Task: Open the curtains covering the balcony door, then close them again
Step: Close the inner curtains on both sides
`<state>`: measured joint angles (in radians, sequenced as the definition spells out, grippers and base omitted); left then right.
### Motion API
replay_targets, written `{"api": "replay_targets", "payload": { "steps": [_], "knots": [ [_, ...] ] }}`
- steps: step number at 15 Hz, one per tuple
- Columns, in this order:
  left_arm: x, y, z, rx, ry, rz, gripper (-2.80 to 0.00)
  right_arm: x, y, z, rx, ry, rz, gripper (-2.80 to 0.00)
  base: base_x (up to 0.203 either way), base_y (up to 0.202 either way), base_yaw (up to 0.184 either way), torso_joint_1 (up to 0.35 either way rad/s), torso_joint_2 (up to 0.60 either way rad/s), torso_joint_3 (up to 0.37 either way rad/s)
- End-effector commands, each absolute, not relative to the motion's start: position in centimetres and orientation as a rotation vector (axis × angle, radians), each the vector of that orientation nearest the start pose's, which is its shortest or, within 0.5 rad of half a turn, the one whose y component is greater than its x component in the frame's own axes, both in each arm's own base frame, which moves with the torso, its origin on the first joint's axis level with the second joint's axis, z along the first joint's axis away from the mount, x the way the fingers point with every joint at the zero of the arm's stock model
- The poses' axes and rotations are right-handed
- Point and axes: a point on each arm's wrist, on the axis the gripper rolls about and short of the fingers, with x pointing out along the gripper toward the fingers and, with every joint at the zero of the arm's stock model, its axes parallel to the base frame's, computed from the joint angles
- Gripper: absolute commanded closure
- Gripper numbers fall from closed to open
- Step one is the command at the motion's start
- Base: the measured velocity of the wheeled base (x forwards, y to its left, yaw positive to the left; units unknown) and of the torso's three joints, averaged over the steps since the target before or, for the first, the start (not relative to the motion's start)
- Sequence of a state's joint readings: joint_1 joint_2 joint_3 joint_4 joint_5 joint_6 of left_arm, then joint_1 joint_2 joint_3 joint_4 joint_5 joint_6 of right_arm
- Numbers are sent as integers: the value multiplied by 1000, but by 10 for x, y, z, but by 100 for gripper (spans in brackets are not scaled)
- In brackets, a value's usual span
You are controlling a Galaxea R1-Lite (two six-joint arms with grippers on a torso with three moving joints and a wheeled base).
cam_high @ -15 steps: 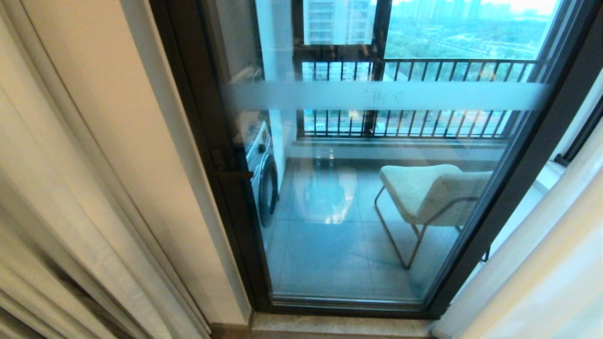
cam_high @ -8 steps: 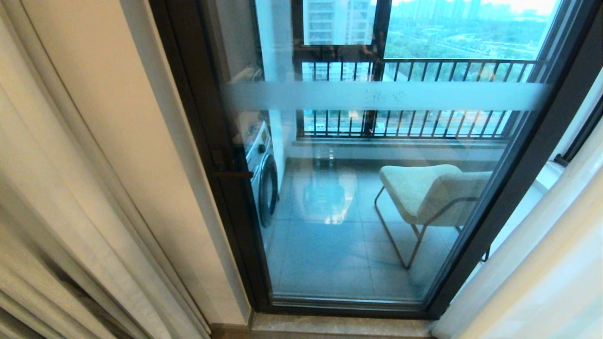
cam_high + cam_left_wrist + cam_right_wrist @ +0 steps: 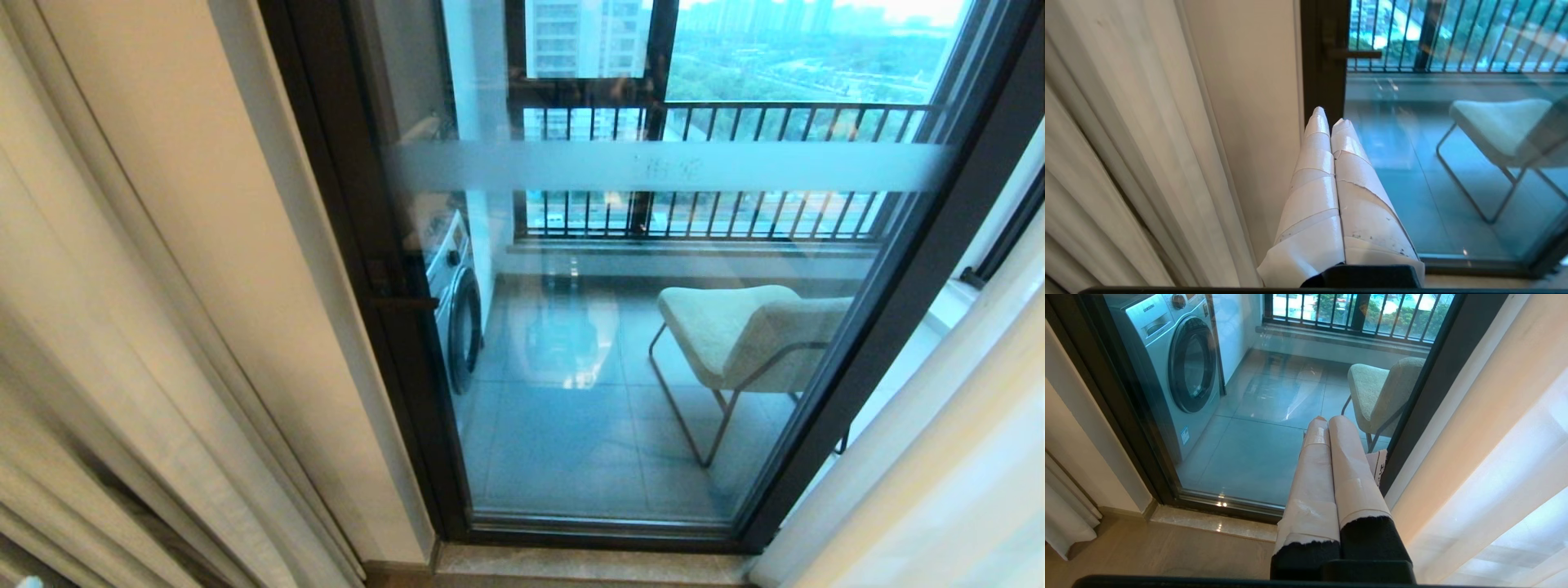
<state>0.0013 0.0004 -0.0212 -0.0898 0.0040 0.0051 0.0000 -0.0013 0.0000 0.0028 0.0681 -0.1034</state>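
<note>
A cream chair (image 3: 747, 335) stands on the grey tile floor (image 3: 571, 441); a washing machine (image 3: 457, 302) is at its nine o'clock, a black railing (image 3: 718, 171) at twelve.

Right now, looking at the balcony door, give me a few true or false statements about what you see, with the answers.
1. The curtains cover the door glass. False: they hang drawn to both sides.
2. A chair stands on the balcony. True.
3. The left gripper grips the curtain. False: its jaws are shut on nothing.
4. A washer stands behind the glass. True.
5. The right gripper is shut and empty. True.
</note>
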Motion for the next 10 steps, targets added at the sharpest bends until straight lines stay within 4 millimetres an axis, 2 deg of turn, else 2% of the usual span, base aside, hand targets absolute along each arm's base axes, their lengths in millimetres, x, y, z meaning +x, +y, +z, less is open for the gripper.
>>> {"api": "replay_targets", "payload": {
  "steps": [1,5,7,10],
  "knots": [
    [-28,0,99,5,-142,14,0,-23,2,75,-104,-1,69,0,0,0,0,0,0,0],
    [-37,1,120,33,-206,34,0,-23,2,75,-104,-1,69,0,0,0,0,0,0,0],
    [-46,1,137,73,-268,42,0,-23,2,75,-104,0,68,0,0,0,0,0,0,0],
    [-50,1,144,90,-293,47,0,-23,2,75,-104,-1,69,0,0,0,0,0,0,0]
  ]
}}
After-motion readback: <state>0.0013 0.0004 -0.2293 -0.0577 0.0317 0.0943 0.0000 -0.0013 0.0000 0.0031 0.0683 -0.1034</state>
